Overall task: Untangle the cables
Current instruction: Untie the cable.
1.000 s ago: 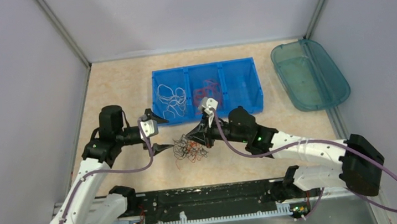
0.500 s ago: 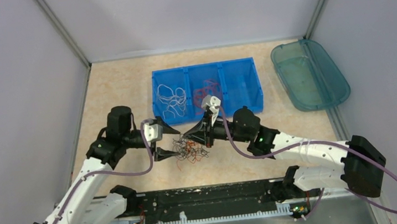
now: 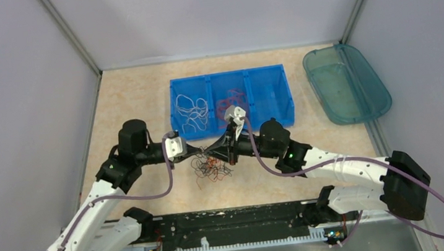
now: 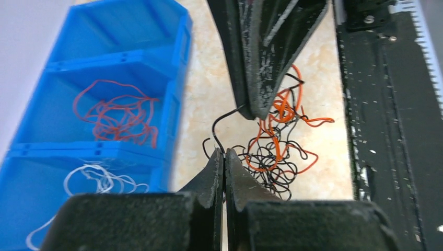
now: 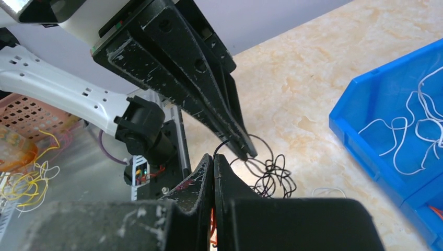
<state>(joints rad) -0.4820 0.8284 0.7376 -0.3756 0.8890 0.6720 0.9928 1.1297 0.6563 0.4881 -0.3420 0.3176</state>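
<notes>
Cables (image 4: 274, 151) between left tool (image 4: 224, 157), right tool (image 4: 252, 111)

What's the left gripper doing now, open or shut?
Shut. The left gripper shows no gap between its fingers in the wrist view, and a thin black cable runs out from between the tips.

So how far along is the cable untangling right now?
Partly done. White wires and red-orange wires already lie sorted in two compartments of the blue bin; its third looks empty. In hand: the left gripper and right gripper are both shut on one black wire, tips close together. Left: the black-and-orange tangle under their tips.
</notes>
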